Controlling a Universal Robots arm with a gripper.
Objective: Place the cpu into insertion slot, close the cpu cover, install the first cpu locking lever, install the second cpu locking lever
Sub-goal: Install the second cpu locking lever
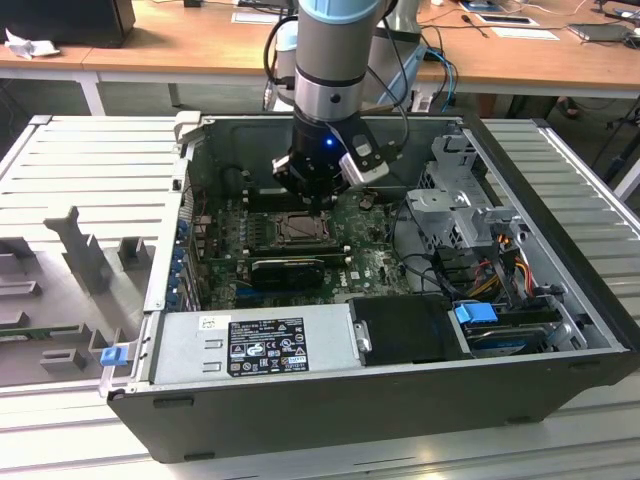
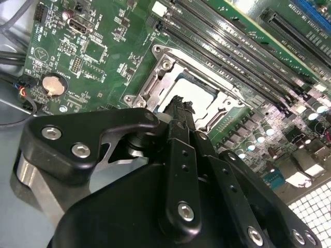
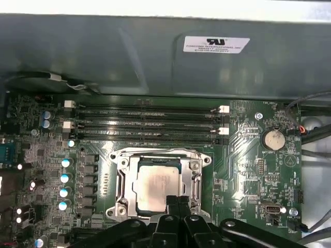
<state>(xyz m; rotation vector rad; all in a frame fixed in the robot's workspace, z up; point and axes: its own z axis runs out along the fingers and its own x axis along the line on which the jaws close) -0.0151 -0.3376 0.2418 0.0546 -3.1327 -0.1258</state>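
The cpu (image 3: 155,189) lay flat in the insertion slot (image 3: 120,170) on the motherboard (image 3: 248,155), its pale metal top showing through the square window of the cpu cover (image 3: 194,178), which lay down around it. In the second wrist view the cpu (image 2: 192,93) sat inside the same silvery frame (image 2: 155,85). The gripper (image 3: 177,202) stood directly above the chip's near edge, at about six o'clock of the socket in the first wrist view. Its jaws were drawn together, the two black fingertips (image 2: 178,111) pressed against each other with nothing between them; whether they touched the chip could not be told. Four memory slots (image 3: 147,124) ran just beyond the socket at twelve o'clock, and a coin battery (image 3: 272,138) sat at two o'clock.

In the exterior view the arm (image 1: 335,60) reached down into an open computer case (image 1: 400,400). A power supply (image 1: 255,345) lay along the case's near wall, and drive cages (image 1: 465,205) stood at three o'clock of the board. The case rested on a ribbed grey surface (image 1: 90,160). Behind it ran a wooden desk (image 1: 180,45) carrying papers and a dark box.
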